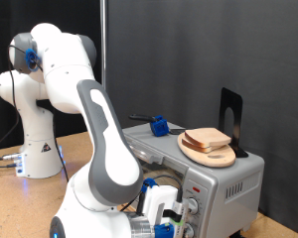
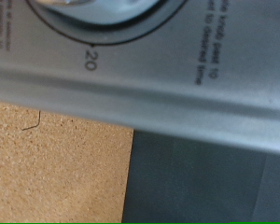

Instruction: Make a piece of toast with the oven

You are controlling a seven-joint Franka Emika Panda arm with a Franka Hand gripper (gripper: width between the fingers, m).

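The silver oven (image 1: pixel 233 178) stands at the exterior view's lower right, and its front is partly hidden behind my arm. My gripper (image 1: pixel 165 214) is low at the oven's front, right by the round knobs (image 1: pixel 192 208). The wrist view is filled by the oven's metal control panel (image 2: pixel 177 84). It shows the rim of a knob (image 2: pixel 93 7), a dial mark "20" and small print. My fingers do not show there. The single piece of toast is out of view. I cannot see inside the oven.
A pile of bread slices on a round wooden board (image 1: pixel 209 145) rests on the oven's top, beside a blue object (image 1: pixel 160 126) and a black upright bracket (image 1: pixel 230 117). The cork tabletop (image 2: pixel 56 159) lies below the panel. A black curtain hangs behind.
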